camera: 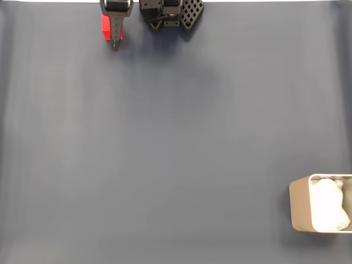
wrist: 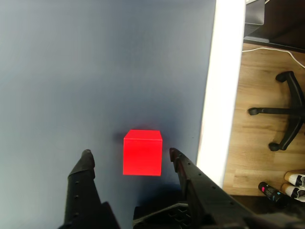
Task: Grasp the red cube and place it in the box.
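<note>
- Low in the wrist view, the gripper (wrist: 127, 153) stands spread wide, holding nothing, one finger either side of the red cube (wrist: 142, 152).
- At lower right of the fixed view sits the box (camera: 300, 204), well apart from the cube.

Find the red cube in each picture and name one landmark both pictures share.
Fixed view: the red cube sits at the top edge, left of centre, partly behind a dark finger.
Wrist view: low centre, between the open tool's fingertips.
Shared landmark: the blue-grey table.
</note>
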`<control>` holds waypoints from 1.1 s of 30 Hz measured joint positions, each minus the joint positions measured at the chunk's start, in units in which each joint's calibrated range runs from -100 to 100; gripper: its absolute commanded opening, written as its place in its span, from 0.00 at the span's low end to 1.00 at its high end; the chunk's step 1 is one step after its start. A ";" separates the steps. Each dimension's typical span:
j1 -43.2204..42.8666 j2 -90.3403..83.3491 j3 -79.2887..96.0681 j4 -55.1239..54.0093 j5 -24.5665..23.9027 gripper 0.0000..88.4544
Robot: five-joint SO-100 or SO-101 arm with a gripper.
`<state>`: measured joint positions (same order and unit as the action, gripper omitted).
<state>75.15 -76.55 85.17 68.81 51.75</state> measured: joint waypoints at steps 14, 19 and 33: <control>0.30 -1.13 2.53 -1.19 -0.15 0.41; 0.30 -1.65 3.25 -1.91 -0.15 0.39; 0.30 -1.65 3.25 -2.23 -0.15 0.22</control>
<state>75.45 -78.20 88.43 66.59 51.60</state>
